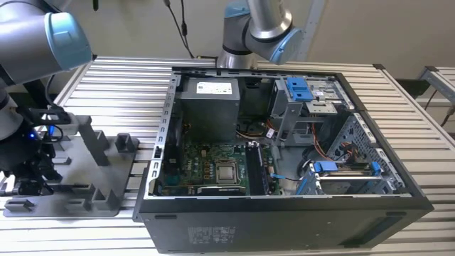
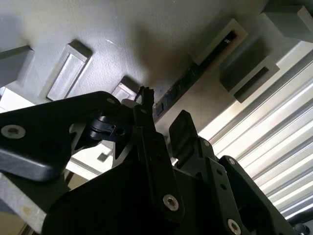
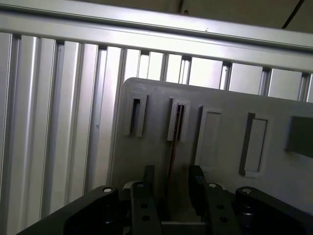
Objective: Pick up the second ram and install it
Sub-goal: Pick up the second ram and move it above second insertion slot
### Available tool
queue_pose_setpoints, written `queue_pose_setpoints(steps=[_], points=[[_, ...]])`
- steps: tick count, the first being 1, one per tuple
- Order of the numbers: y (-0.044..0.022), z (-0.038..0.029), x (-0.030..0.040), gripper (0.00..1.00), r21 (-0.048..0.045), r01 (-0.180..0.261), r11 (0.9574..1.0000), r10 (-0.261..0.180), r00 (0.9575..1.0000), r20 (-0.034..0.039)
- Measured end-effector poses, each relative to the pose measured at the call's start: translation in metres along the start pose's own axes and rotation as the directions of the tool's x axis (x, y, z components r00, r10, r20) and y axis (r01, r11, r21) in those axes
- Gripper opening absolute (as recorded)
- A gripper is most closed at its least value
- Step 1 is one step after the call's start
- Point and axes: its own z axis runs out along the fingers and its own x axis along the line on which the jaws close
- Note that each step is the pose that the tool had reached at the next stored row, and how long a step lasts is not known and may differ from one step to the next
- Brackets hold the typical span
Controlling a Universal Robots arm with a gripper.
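The second ram point(image 3: 173, 142) stands on edge in a narrow slot of the grey fixture tray point(image 3: 225, 95), seen as a thin dark strip. In the second wrist view it is a dark strip point(image 2: 190, 78) running along the tray point(image 2: 122, 29). My gripper point(image 3: 171, 178) is open and straddles the stick's near end, one black finger point(image 3: 148, 178) on each side with a gap left on both sides. In the exterior view the arm's dark wrist sits low over the tray point(image 1: 71, 205) at the exterior view's left.
An open computer case point(image 1: 284, 224) lies on the slatted metal table point(image 1: 121, 80), with the motherboard point(image 1: 206, 165), processor socket point(image 1: 229, 172) and memory slots point(image 1: 254, 168) exposed. Upright posts point(image 1: 91, 140) rise from the tray. A second robot arm point(image 1: 256, 26) stands behind the case.
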Motion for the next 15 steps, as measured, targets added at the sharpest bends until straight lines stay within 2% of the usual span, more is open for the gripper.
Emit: queue_pose_setpoints(steps=[11, 12, 15], points=[[0.0000, 0.0007, 0.0000, 0.40, 0.0000, 0.000, 1.0000, 0.000, 1.0000, 0.0000], [0.0000, 0.0007, 0.0000, 0.33, 0.0000, 0.000, 1.0000, 0.000, 1.0000, -0.0001], [0.0000, 0.0007, 0.0000, 0.31, -0.0001, 0.000, 1.0000, 0.000, 1.0000, -0.0002]])
